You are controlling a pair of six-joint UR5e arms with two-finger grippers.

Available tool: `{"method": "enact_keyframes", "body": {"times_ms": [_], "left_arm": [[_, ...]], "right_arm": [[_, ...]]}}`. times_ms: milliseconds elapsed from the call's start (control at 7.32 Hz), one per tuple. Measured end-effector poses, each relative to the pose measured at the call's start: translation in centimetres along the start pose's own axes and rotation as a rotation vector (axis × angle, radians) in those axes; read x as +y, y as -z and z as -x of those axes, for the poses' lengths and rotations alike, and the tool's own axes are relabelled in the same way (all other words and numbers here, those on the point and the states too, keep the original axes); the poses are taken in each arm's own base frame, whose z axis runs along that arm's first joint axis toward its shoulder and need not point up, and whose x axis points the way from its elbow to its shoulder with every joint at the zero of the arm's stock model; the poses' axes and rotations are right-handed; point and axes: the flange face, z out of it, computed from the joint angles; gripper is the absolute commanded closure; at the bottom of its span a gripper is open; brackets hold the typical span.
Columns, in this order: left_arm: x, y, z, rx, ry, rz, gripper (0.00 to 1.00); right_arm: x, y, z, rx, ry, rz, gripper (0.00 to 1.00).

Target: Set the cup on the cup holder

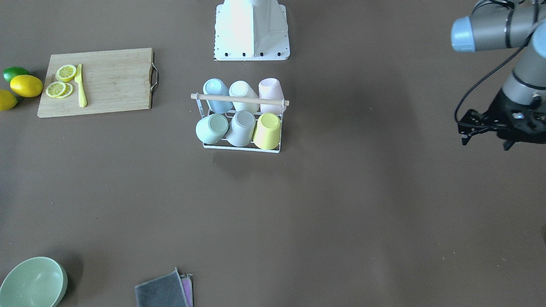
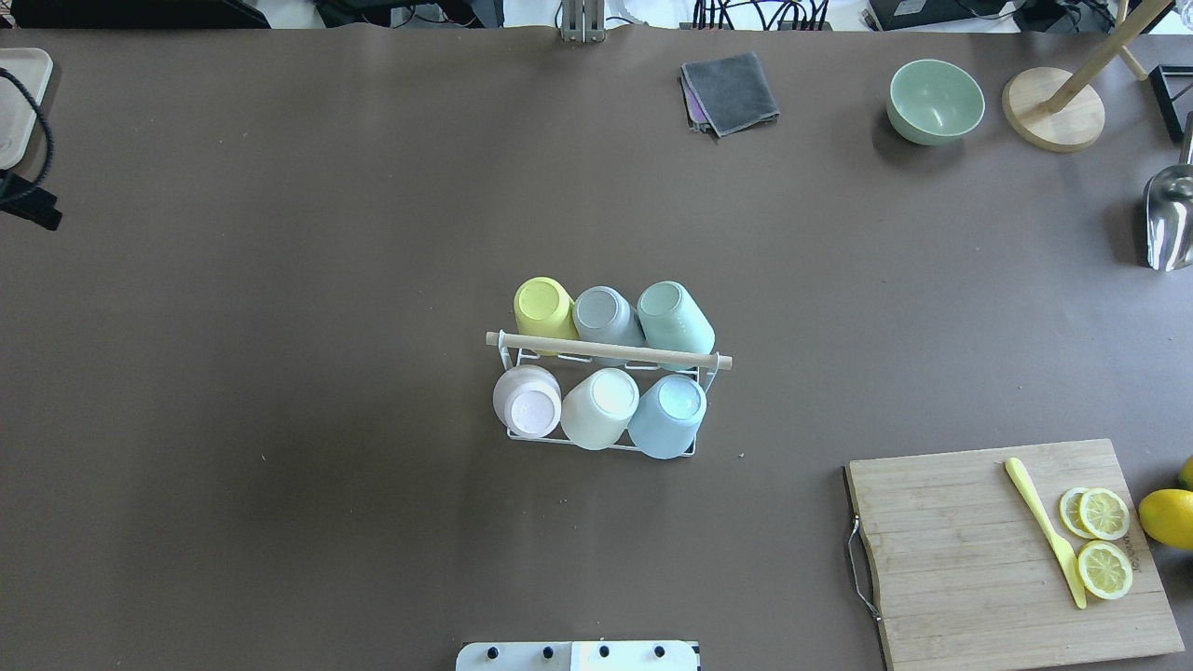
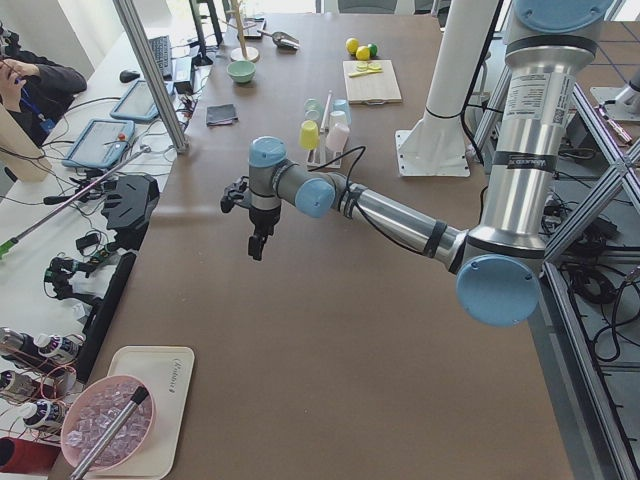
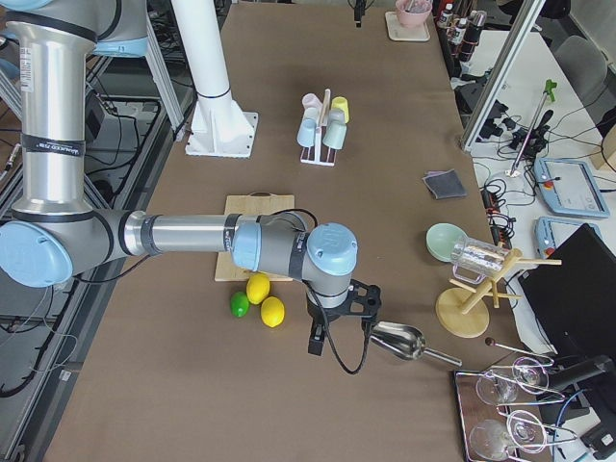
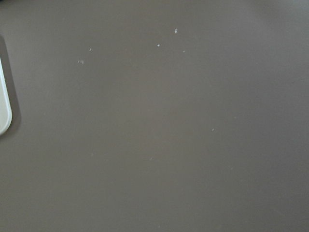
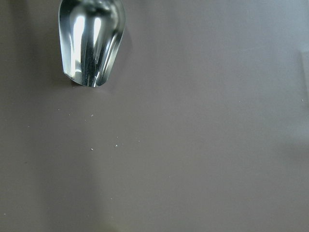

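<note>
The cup holder stands in the middle of the bench, straight out from the robot's base, its wooden rod running lengthwise along the bench. All six prongs carry an upturned cup. The yellow cup, grey cup and green cup line the operators' side of the rod. The pink cup, cream cup and blue cup line the robot's side. The left gripper hangs fingers-down over bare bench near the left end, well apart from the rack and holding nothing; its jaws are wide apart. The right gripper hovers near the right end, just beside a metal scoop, and shows only in the side view, its jaws wide apart too. A wooden cutting board with lemon slices and a yellow knife lies at the robot-side edge toward the right end. A green bowl and a folded grey cloth sit along the operators' edge.
</note>
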Motion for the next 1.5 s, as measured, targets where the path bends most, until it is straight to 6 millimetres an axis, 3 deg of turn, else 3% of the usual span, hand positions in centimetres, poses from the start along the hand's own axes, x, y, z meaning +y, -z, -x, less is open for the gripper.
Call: {"method": "enact_keyframes", "body": {"times_ms": [273,410,546,1093,1502], "left_arm": [[4.3,1.6,8.9,0.057,0.182,0.027,0.02],[6.7,1.8,12.0,0.068,0.252,0.037,0.02],[8.6,1.9,13.8,0.082,0.298,0.049,0.02],[13.3,1.7,15.2,0.131,0.345,0.088,0.02],[15.8,0.4,16.8,0.101,0.136,0.113,0.02]], "right_arm": [[0.1,0.1,0.0,0.005,0.049,0.000,0.00],[0.1,-0.1,-0.2,0.006,0.097,0.003,0.00],[0.2,-0.3,-0.3,0.000,0.121,0.007,0.00],[0.6,-0.2,-0.3,0.010,0.145,0.004,0.00],[0.7,-0.3,-0.4,0.025,0.145,0.005,0.00]]}}
